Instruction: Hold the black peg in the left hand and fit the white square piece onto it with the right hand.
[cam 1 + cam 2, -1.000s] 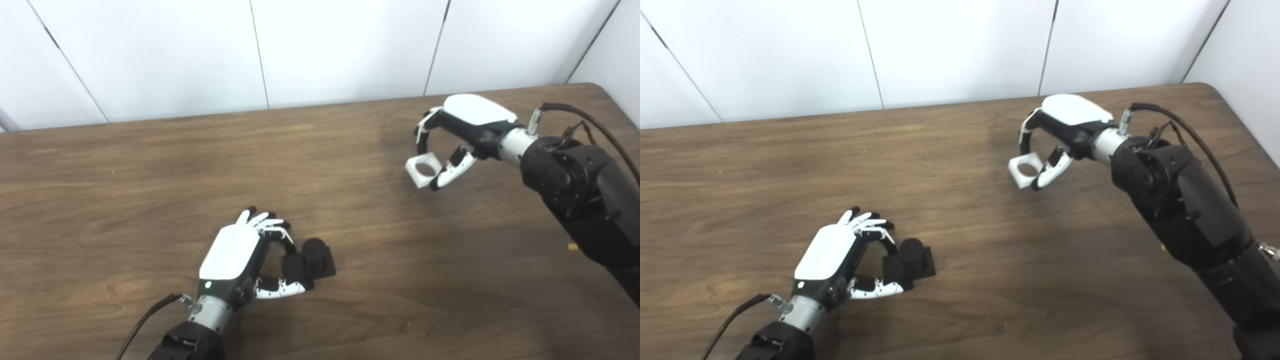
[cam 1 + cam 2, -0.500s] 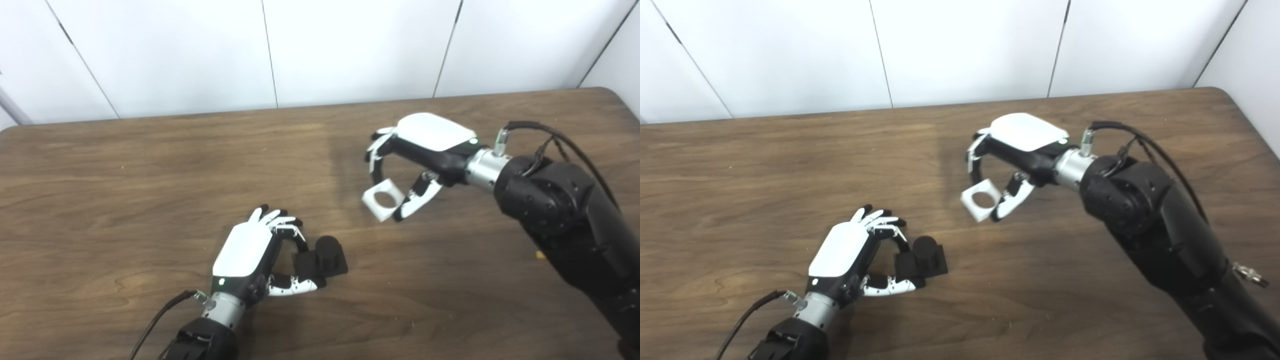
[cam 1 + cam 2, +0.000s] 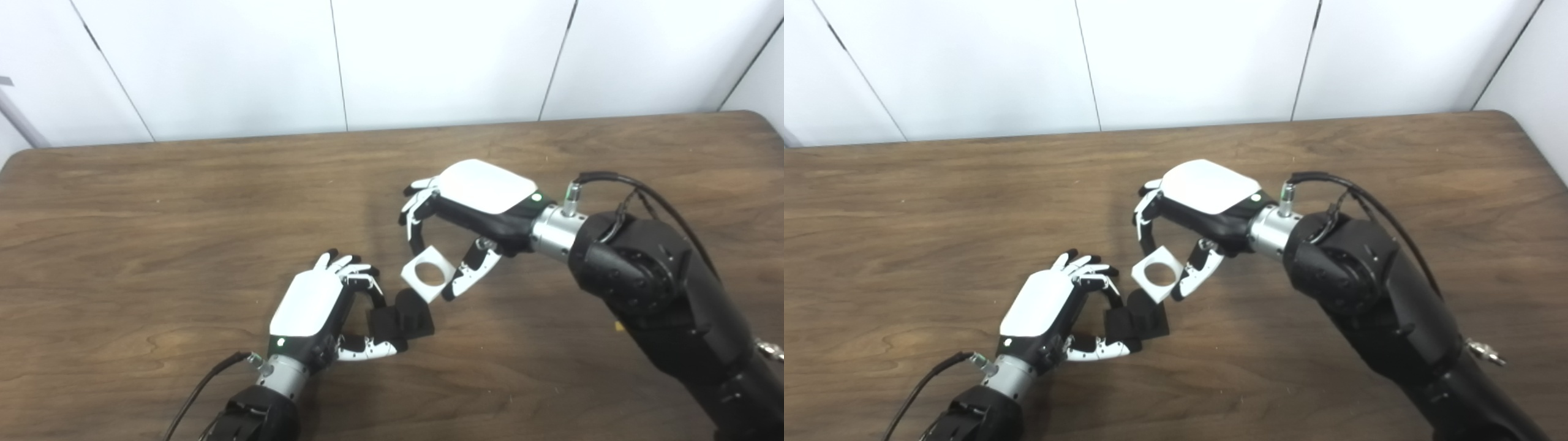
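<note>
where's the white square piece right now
The white square piece is near the table's middle, pinched in the right hand, just up and right of the black peg held by the left hand.

Both head cameras are looking down from the near side at the table [image 3: 184,202], facing the far wall [image 3: 1188,61], sharing nearly the whole scene, slightly offset sideways.

Bare table [image 3: 153,202] around both hands

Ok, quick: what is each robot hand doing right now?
Left robot hand: shut on the black peg.
Right robot hand: shut on the white square piece.
</note>
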